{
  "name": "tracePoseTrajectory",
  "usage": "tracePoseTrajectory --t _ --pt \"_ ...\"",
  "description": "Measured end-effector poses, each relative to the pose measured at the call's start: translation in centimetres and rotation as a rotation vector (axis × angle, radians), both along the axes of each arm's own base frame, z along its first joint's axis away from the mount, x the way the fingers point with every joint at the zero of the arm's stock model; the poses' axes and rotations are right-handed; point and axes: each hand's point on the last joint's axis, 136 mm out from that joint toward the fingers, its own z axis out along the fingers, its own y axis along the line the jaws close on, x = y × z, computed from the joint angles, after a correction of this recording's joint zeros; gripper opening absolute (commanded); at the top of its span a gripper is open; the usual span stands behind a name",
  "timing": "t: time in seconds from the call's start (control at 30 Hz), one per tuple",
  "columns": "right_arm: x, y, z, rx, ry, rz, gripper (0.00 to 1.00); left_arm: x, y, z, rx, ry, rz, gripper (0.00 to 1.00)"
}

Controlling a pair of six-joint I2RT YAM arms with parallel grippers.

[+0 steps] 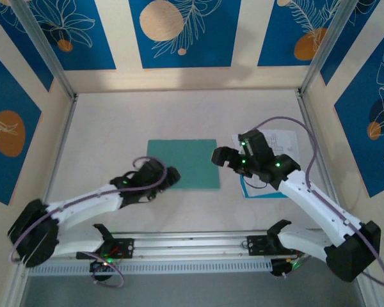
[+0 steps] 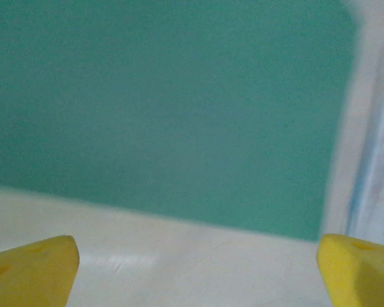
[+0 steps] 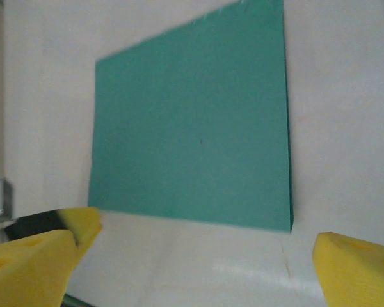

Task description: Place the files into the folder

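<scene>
— On the tabletop (image 1: 179, 115), about at its middle, the folder (image 1: 183, 164) is lying flat with its teal cover closed; the files (image 1: 276, 142) are lying off to its right, near it but apart, and the right arm is partly hiding them.

— And the hands?

— The left hand (image 2: 197, 272) is hovering by the folder's near left corner, spreading its yellow fingers wide with nothing between them; the right hand (image 3: 201, 259) is hovering at the folder's right edge, gaping just as wide and carrying nothing.

— So nothing is going inside yet, I am guessing; the cover is wanting opening first. How is it going to handle?

— I am expecting it to be thin, light and a little springy; lying flush, it is offering no lip, so a finger is probably having to slide under a free corner away from the hinge; which side is hinged I cannot tell.

— And the sheets?

— Those are looking like plain paper; I am judging them floppy, very light, slippery on one another and easy to crease; I am thinking of a pinch at the edge nearest the folder, taking the stack together, while the other hand is holding the cover open.
</scene>
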Motion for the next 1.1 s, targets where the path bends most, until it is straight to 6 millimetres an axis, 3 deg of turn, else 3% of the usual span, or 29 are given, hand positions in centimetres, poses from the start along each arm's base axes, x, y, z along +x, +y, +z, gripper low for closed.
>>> tracePoseTrajectory --t 0.13,0.3,0.43,0.6,0.83,1.1 --pt "0.0 1.0 -0.9 -0.112 0.054 0.032 0.79 -2.3 -2.4 -3.2 0.045 0.118 0.059 0.86" --pt "2.4 1.8 -5.1 -0.225 0.162 0.061 0.57 -1.9 -3.3 -4.0 0.018 0.137 0.206 0.79" --pt "6.3 2.1 -7.2 -0.228 0.224 0.026 0.56 0.2 -3.3 -3.0 -0.044 0.067 0.308 0.76" --pt "12.1 1.9 -8.1 -0.147 0.237 -0.050 0.56 2.3 -3.2 -3.0 -0.116 0.036 0.386 0.73" --pt "18.6 2.5 -10.9 -0.016 0.263 -0.113 0.56 2.5 -2.3 -4.1 -0.129 0.039 0.424 0.73" --pt "24.1 4.8 -14.3 0.027 0.291 -0.130 0.54 2.6 -1.4 -4.2 -0.223 0.062 0.445 0.68"
